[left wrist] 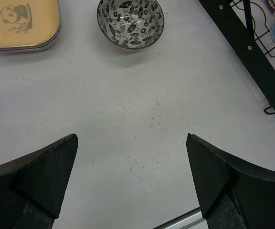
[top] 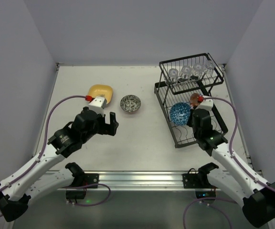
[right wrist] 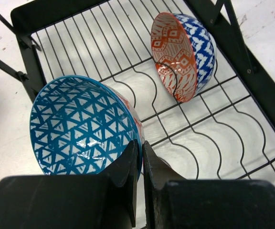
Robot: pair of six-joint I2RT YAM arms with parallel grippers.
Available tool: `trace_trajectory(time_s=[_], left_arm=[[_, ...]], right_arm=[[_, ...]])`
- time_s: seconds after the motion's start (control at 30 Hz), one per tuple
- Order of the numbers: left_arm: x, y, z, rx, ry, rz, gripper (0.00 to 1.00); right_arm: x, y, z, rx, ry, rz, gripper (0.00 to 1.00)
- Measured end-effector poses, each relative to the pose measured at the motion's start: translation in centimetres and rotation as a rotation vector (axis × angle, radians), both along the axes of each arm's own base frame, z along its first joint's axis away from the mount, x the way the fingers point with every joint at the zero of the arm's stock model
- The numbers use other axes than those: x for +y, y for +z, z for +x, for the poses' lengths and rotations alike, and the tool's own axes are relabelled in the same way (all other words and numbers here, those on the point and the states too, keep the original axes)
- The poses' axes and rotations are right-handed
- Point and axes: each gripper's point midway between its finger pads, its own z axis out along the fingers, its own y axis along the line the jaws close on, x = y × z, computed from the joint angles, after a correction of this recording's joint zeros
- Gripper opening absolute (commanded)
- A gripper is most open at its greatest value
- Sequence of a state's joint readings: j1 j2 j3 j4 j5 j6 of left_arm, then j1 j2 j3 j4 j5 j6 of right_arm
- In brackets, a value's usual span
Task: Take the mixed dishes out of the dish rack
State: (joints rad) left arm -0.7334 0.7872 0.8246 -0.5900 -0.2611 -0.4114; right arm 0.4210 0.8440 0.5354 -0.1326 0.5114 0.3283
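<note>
You are looking at a yellow plate (top: 100, 92) and a flowered bowl (top: 131, 103) sitting on the tabletop (top: 142, 138), just ahead of your left end effector (left wrist: 132, 138), which is hovering wide open. Your right end effector (right wrist: 141, 143) is reaching into the dish rack (top: 175, 138) and pinching the blue bowl (right wrist: 80, 124) by its rim. That bowl is held above the lower tray near a red bowl (right wrist: 175, 55), and glasses (top: 185, 72) are sitting on the upper shelf.

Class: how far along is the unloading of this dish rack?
Done: yellow rounded-square plate and grey floral bowl sit on the table. In hand: right end effector pinches the blue triangle-patterned bowl by its rim in the black wire rack. Remaining: orange-and-blue bowl, four clear glasses.
</note>
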Motion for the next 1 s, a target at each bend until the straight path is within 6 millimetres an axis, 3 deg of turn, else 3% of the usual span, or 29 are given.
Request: trace_trajectory(time_s=[0.27,0.47,0.6,0.8,1.0], left_arm=[[-3.5,1.3,1.0,0.051,-0.020,-0.103,1.00],[-8.9,2.0,1.3,0.083,-0.080,-0.119,1.00],[-11.3,0.8,2.1,0.126,-0.087,-0.103,1.00],[-13.1,-0.8,2.9,0.177,-0.095,-0.085,0.99],[-14.4,-2.8,3.3,0.224,-0.109,-0.059,0.86]], right_arm=[[2.2,1.0,-2.1,0.107,0.050,0.160,0.00],[6.0,1.3,-4.4,0.186,0.152,0.247,0.00],[8.7,1.3,-5.6,0.230,0.219,0.285,0.00],[10.8,1.0,-6.3,0.265,0.248,0.317,0.00],[12.1,1.1,-5.8,0.286,0.260,0.309,0.00]])
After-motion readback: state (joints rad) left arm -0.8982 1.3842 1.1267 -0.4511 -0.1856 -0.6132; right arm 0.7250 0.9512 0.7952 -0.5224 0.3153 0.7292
